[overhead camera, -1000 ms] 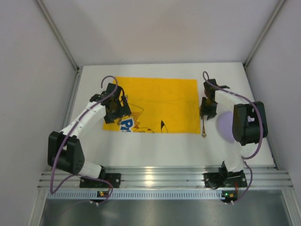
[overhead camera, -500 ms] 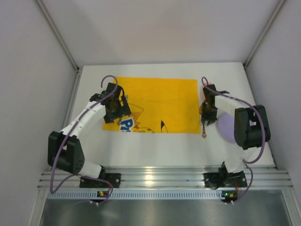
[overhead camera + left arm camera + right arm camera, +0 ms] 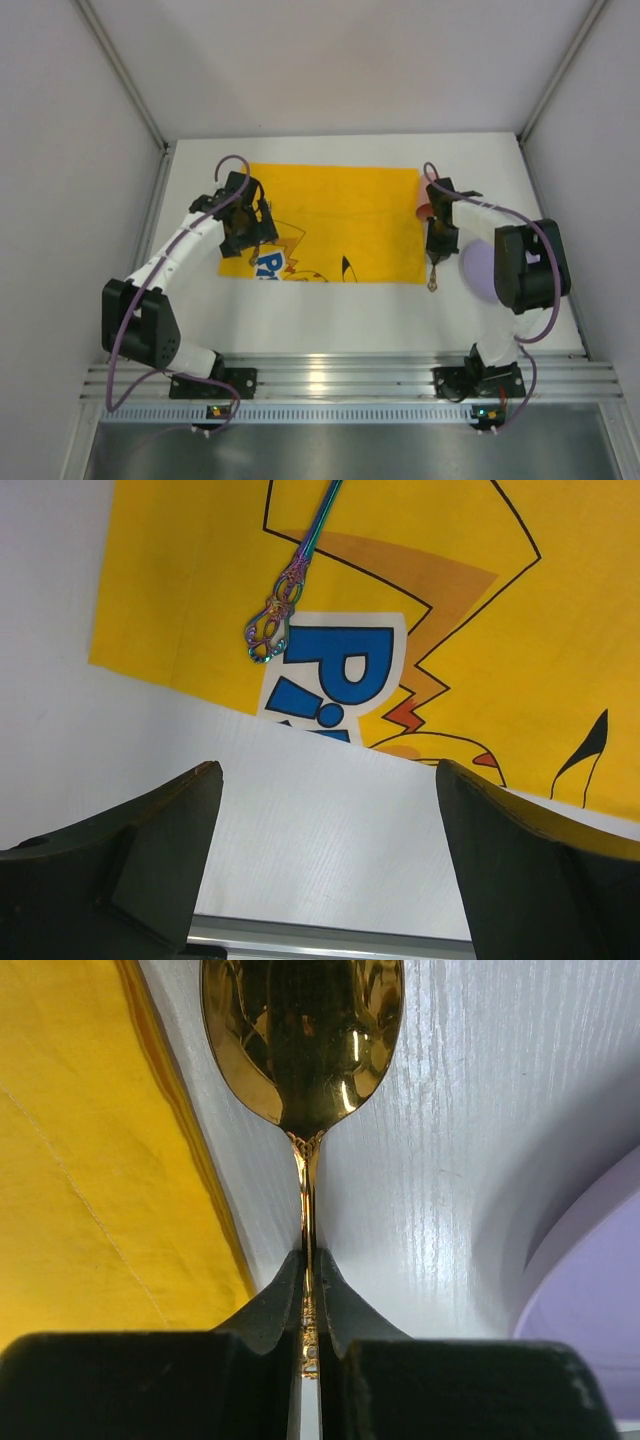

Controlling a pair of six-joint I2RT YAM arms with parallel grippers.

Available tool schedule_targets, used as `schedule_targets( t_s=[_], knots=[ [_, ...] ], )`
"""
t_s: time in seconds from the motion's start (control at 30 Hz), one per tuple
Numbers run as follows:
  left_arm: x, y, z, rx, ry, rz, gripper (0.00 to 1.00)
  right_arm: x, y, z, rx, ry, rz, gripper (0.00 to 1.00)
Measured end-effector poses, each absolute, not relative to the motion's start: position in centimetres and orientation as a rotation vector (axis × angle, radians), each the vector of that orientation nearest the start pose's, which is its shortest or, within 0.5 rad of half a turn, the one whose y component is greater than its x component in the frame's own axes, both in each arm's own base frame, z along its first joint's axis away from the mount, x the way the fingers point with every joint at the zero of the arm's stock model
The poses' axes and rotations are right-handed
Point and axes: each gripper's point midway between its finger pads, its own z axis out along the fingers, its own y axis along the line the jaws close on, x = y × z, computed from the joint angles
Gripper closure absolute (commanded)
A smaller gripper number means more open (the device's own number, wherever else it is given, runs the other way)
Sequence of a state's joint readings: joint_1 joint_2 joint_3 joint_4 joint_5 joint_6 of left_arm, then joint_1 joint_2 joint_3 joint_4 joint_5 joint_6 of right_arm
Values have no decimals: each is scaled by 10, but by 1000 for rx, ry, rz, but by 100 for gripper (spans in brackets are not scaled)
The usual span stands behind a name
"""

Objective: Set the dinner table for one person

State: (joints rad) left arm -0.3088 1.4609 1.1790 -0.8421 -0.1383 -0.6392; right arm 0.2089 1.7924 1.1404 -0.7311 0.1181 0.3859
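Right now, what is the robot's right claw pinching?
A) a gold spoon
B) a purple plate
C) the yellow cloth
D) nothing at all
A: in the right wrist view, the right claw is closed tight on the thin handle of the gold spoon, whose bowl sticks out just ahead of it.

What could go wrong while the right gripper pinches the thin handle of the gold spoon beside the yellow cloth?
First, the right gripper pinches the gold metal spoon only on its thin neck, so the spoon may swivel or slip when lifted. Second, the spoon lies on the white tabletop in the narrow strip between the yellow printed cloth and the lilac round plate; a sideways move could wrinkle the cloth's edge or bump the plate.
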Motion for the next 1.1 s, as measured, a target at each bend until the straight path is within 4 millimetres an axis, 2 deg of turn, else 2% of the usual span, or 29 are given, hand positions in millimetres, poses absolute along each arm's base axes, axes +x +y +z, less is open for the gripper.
schedule_targets(
  t_s=[0.23, 0.37, 0.53, 0.63, 0.73, 0.9, 0.97, 1.1],
  knots=[
    [303, -97, 128, -468, 2626, -118, 7, 310, 61, 28, 247, 2895, -135, 100],
    [303, -98, 129, -467, 2627, -125, 7, 318, 74, 70, 210, 2814, -114, 100],
    [302, -100, 128, -464, 2632, -141, 7, 330, 115, 133, 135, 2659, 20, 100],
    [302, -100, 128, -462, 2633, -142, 7, 325, 145, 146, 81, 2637, 115, 100],
    [302, -100, 128, -459, 2634, -142, 7, 322, 176, 141, 32, 2672, 191, 100],
    [302, -100, 128, -457, 2635, -143, 7, 351, 221, 123, 8, 2707, 253, 100],
    [301, -100, 129, -456, 2636, -141, 7, 365, 231, 109, 19, 2724, 250, 100],
    [297, -98, 134, -448, 2631, -138, 6, 380, 237, 81, 48, 2760, 214, 100]
  ],
)
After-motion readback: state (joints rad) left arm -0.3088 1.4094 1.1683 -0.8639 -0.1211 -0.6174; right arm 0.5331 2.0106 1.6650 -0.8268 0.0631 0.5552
